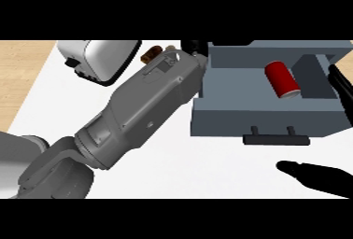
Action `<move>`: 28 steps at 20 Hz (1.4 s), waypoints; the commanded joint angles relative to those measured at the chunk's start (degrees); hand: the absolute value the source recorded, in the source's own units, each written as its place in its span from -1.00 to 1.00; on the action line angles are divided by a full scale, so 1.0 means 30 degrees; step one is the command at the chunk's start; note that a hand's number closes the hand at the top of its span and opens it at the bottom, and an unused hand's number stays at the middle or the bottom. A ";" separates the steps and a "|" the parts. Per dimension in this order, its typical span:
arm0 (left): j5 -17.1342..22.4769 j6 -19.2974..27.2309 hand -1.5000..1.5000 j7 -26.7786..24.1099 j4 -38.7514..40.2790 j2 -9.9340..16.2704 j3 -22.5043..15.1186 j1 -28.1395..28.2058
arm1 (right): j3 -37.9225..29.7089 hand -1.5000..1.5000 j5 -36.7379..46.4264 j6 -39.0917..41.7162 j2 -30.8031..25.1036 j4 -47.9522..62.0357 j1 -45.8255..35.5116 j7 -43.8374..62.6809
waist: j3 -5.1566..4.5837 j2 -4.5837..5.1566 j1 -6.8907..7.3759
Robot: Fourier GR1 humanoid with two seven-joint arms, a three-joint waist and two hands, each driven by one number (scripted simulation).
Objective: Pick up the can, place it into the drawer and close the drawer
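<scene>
A red can (pixel 281 79) lies on its side inside the open grey drawer (pixel 228 100), toward its right half. The drawer's dark handle (pixel 276 138) faces me at the front. My left forearm crosses the view from the lower left to the top middle. Only a bit of my left hand (pixel 194 46) shows, at the drawer's back left corner, with the forearm hiding the rest. My right hand (pixel 321 177) sits at the right edge, open and holding nothing, its thumb low in front of the drawer and its fingers up beside the drawer.
A white toaster (pixel 100 59) stands at the back left on the white counter (pixel 179 163). A small brown object (pixel 151 54) peeks out between the toaster and my left arm. The fingers of my right hand reach up along the right edge beside the drawer.
</scene>
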 commanded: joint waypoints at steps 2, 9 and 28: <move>-0.0530 -0.0961 -1.00 0.1358 0.0111 0.1190 0.0061 -0.0007 | 0.1974 -1.00 0.3578 -0.1680 -0.0282 0.3299 -0.2494 -0.0481 | -0.0002 -0.0054 0.0128; -0.1319 0.0752 -1.00 0.2448 -0.1953 0.1585 -0.0115 0.0576 | 0.3224 -1.00 0.6557 -0.3942 -0.0998 0.8932 -0.4373 -0.2481 | 0.0006 -0.0195 0.0407; -0.3065 0.0884 -1.00 0.5189 -0.7818 0.6180 -0.0156 0.4274 | 0.2545 -1.00 1.2367 -1.3069 -0.0394 2.5546 -1.1321 -0.2400 | 0.0018 -0.0074 0.0761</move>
